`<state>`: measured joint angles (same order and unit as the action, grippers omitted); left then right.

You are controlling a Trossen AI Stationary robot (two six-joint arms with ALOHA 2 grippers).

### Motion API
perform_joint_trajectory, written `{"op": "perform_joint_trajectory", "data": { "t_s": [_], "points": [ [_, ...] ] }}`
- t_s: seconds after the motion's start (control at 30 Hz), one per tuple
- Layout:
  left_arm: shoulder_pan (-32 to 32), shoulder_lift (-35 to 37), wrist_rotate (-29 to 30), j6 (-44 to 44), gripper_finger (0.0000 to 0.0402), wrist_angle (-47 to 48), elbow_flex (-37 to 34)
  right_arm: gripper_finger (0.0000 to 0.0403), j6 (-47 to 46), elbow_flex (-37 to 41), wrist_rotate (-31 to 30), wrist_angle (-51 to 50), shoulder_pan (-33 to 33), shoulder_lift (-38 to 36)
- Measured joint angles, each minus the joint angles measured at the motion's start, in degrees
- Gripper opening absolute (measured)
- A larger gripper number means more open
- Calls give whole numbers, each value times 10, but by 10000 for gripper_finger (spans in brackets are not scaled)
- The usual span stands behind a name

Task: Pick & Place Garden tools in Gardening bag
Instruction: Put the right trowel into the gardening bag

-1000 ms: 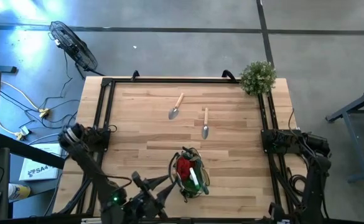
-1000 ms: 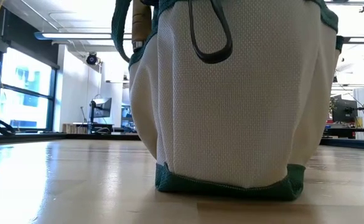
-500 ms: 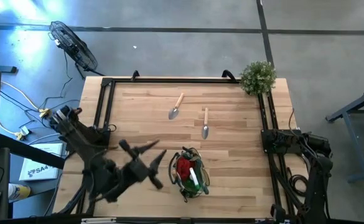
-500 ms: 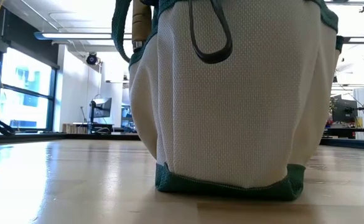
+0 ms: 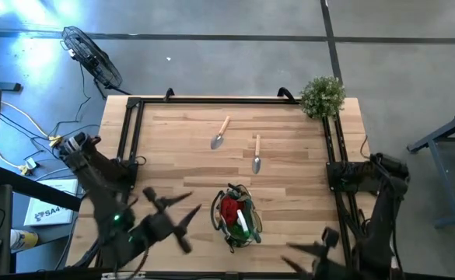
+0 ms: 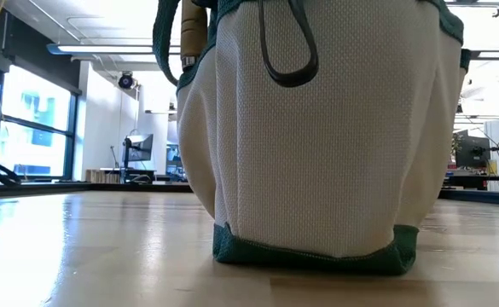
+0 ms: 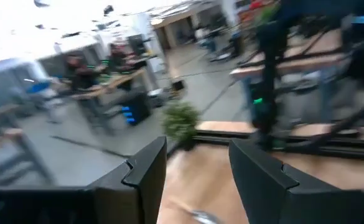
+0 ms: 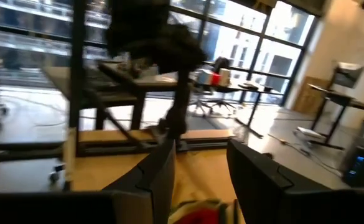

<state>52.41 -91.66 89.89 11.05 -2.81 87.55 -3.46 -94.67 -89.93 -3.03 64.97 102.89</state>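
The gardening bag (image 5: 236, 215) stands upright on its flat base near the table's front edge. It fills the low view (image 6: 317, 136). A red piece (image 5: 229, 208) and a green-and-white bottle (image 5: 243, 223) stick out of its top. Two trowels with pale wooden handles (image 5: 221, 133) (image 5: 257, 153) lie flat on the wood farther back. My left gripper (image 5: 187, 216) hovers open just left of the bag, pointing level toward it, nothing between its fingers (image 7: 197, 149). My right gripper (image 5: 293, 255) hovers open at the front right, pointing level toward the bag (image 8: 200, 149).
A bushy green plant (image 5: 322, 96) stands at the far right corner. Black frame rails (image 5: 131, 132) (image 5: 330, 140) run along both table sides. Bare wood lies between the trowels and the bag. A fan (image 5: 91, 56) and cables lie on the floor to the left.
My left gripper has risen from the table's near edge, swung toward the far edge and rolled, and now hovers left of the bag. My right arm has unfolded from the right side; its gripper has come into view at the front right. The bag and trowels have not moved.
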Motion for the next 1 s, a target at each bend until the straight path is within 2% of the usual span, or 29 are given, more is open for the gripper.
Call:
{"op": "perform_joint_trajectory", "data": {
  "t_s": [0.13, 0.3, 0.4, 0.5, 0.57, 0.73, 0.9, 1.0],
  "points": [
    [60, 0, -29, -197, 168, 135, 0, 137, -2, 0, -1, -45, -44, -51],
    [101, 0, -158, -435, 168, 307, 0, 137, -51, 0, 12, -169, -126, -110],
    [103, -2, -229, -549, 168, 386, 0, 137, -160, 0, 84, -272, -200, -146],
    [102, -6, -275, -650, 168, 433, -1, 137, -302, 0, 221, -390, -300, -169],
    [94, -11, -297, -693, 168, 430, -7, 137, -376, 0, 292, -468, -373, -171],
    [91, -37, -337, -750, 168, 427, -14, 137, -505, 0, 366, -611, -544, -164],
    [91, -61, -339, -786, 168, 411, -14, 137, -525, 0, 475, -582, -703, -163],
    [86, -63, -335, -820, 168, 392, -14, 137, -516, 0, 559, -531, -764, -154]
  ]
}}
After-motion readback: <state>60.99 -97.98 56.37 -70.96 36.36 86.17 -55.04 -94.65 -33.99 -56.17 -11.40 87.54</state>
